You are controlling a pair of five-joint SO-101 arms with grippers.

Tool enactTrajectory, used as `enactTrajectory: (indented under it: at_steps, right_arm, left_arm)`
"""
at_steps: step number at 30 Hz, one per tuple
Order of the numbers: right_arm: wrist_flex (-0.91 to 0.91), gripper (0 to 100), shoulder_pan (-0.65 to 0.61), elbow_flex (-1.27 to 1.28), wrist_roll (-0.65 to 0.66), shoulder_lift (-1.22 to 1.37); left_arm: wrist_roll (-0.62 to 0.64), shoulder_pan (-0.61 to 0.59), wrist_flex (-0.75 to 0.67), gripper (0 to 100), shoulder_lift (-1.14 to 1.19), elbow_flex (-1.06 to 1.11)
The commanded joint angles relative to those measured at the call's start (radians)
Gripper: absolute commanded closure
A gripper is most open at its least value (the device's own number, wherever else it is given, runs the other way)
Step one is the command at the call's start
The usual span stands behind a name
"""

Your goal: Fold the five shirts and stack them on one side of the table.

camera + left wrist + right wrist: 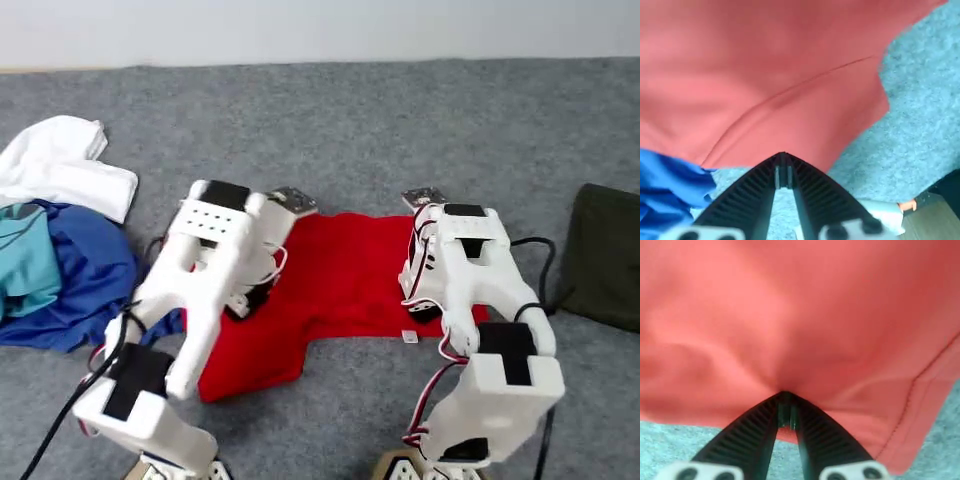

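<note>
The grey carpet-like table top point(350, 110) takes nearly the whole high view. In its lower centre lies the red shirt point(345, 275), a soft plain fabric spread mostly flat, w/ one part reaching toward the lower left. Two white plastic arms stand over it: the left arm point(205, 270) at centre left, the right arm point(470, 270) at centre right. At the left edge is a loose heap: a crumpled royal-blue shirt point(95, 270), above it a bunched white shirt point(65, 165), and a small teal shirt point(25, 250) lying on the blue one. At the right edge, mid height, a dark green shirt point(605, 255) lies apart as a compact rectangle, prob. folded already. So my estimate: approx. one of five done, the red one in work, three not begun, and no stack yet. The high view gives the layout, but the arms cover both pinch points there; the wrist views show these. In the left wrist view the left gripper point(783, 167) has its black ribbed fingers point(815, 195) pressed together at the hem of the red shirt, holding its edge as far as I can judge, w/ the royal-blue shirt in the lower left corner. In the right wrist view the right gripper point(785, 407) is closed on the red fabric, which puckers at the tips, i.e. a firm pinch.
</note>
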Motion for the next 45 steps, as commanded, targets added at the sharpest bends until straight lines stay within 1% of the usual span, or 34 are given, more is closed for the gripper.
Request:
enactTrajectory:
  at_steps: [1, 5, 9, 10, 14, 19, 22, 26, 29, 33, 35, 38, 42, 45]
  right_arm:
    - [0.045, 98.8, -0.001, -0.015, -0.009, -0.091]
    - [0.131, 96.7, 0.001, -0.017, -0.009, -0.213]
    - [0.232, 87.2, 0.002, -0.017, -0.009, -0.374]
    - [0.251, 86.1, 0.002, -0.017, -0.009, -0.415]
    - [0.302, 86.1, 0.028, -0.017, -0.005, -0.573]
    - [0.361, 86.2, 0.117, -0.015, 0.0, -0.71]
    - [0.4, 86.2, 0.188, -0.015, 0.005, -0.756]
    - [0.424, 86.2, 0.294, -0.009, 0.083, -0.782]
    - [0.421, 86.2, 0.364, -0.009, 0.117, -0.788]
    - [0.423, 86.2, 0.407, -0.009, 0.15, -0.789]
    - [0.423, 86.2, 0.418, -0.009, 0.153, -0.789]
    - [0.421, 86.2, 0.421, -0.009, 0.153, -0.789]
    - [0.414, 86.2, 0.417, -0.009, 0.153, -0.782]
    - [0.398, 86.2, 0.415, -0.008, 0.153, -0.78]
  left_arm:
    - [-0.012, 0.055, 0.018, 100, 0.009, 0.004]
    - [-0.032, 0.109, 0.02, 100, 0.026, 0.007]
    - [-0.055, 0.193, 0.015, 100, 0.028, 0.008]
    - [-0.063, 0.21, 0.014, 100, 0.029, 0.008]
    - [-0.074, 0.236, 0.008, 100, 0.092, 0.008]
    - [-0.087, 0.239, -0.028, 100, 0.265, 0.002]
    - [-0.089, 0.252, -0.046, 100, 0.324, 0.002]
    - [-0.089, 0.308, -0.038, 100, 0.334, 0.008]
    - [-0.087, 0.37, -0.028, 100, 0.334, 0.01]
    - [-0.083, 0.43, -0.003, 100, 0.333, 0.008]
    - [-0.081, 0.428, 0.012, 100, 0.331, 0.004]
    - [-0.081, 0.384, 0.025, 100, 0.29, 0.004]
    - [-0.081, 0.321, 0.026, 100, 0.16, 0.008]
    - [-0.081, 0.31, 0.026, 100, 0.054, 0.038]
